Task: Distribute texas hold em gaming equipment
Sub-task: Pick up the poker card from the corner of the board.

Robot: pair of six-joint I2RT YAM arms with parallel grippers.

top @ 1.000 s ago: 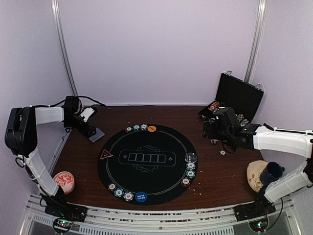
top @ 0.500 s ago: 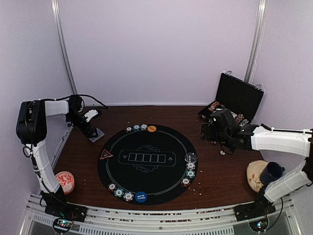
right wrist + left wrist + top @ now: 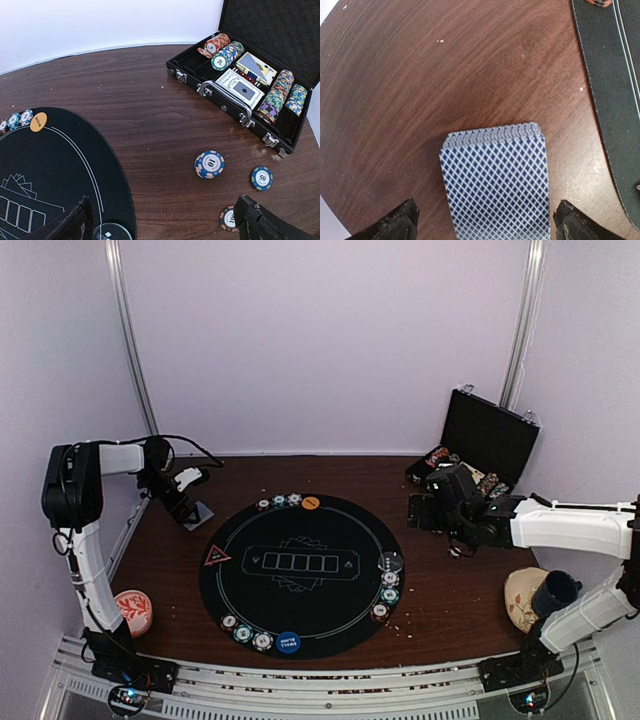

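The left hand [image 3: 489, 222] is wide open and grips nothing. The deck of cards [image 3: 495, 185] lies flat on the bench [image 3: 395, 75] between its two fingers, and the deck's far end reaches out ahead of the fingertips. The deck is not centred: the finger on the side of the black mat [image 3: 615, 100] stands just beside the card edge, while the other finger is more apart. So if the hand closes from this pos., one finger prob. meets the deck first and pushes it sideways. The far edge is already a bit stepped, i.e. the cards are not squared, so a squeeze could catch only some of them and the rest could slide out or fan over the bench. Too much pressure across the width could also bend the cards. The right hand [image 3: 167, 225] is open and empty too. The loose chips [image 3: 209, 164] lie on the wood ahead of it, towards its right finger. The open case [image 3: 227, 107] w/ more chips and cards is further ahead on the same side. These chips are thin and flat, so the fingers may slip over one or knock it away, esp. if the hand comes down off-centre.
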